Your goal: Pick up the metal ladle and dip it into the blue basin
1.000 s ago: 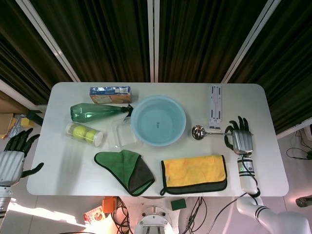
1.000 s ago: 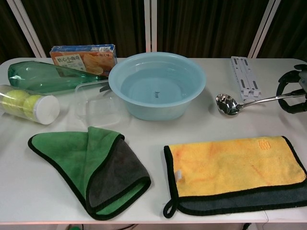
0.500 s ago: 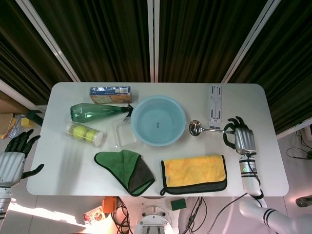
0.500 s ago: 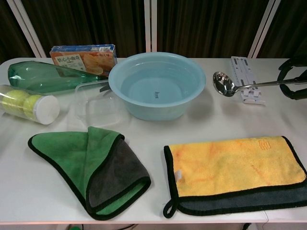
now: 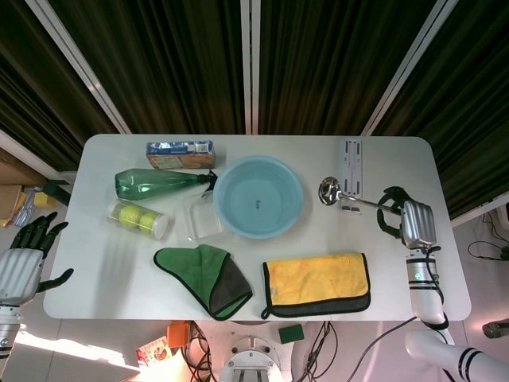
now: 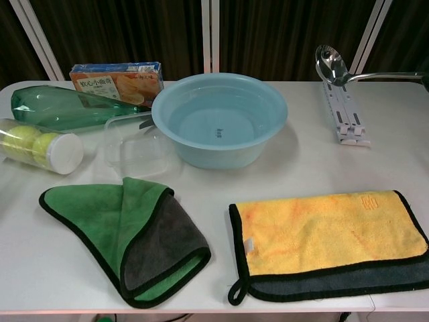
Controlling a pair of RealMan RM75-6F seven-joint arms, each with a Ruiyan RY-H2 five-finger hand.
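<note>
The metal ladle (image 5: 332, 192) is up in the air to the right of the blue basin (image 5: 258, 196), held by its handle in my right hand (image 5: 409, 222). In the chest view the ladle's bowl (image 6: 330, 64) hangs high above the table, right of the basin (image 6: 220, 119), with its handle running off the right edge; the hand itself is barely visible there. The basin holds water. My left hand (image 5: 21, 261) rests off the table's left edge, fingers spread, holding nothing.
A white folding stand (image 5: 351, 171) lies under the ladle. A yellow cloth (image 5: 316, 282) and a green cloth (image 5: 205, 278) lie at the front. A green bottle (image 5: 159, 182), a tube of tennis balls (image 5: 138, 218), a clear container (image 5: 202, 220) and a box (image 5: 180, 153) sit left of the basin.
My right hand has lifted the ladle off the table and raised it higher, its bowl now above the white stand. The left hand has barely moved.
</note>
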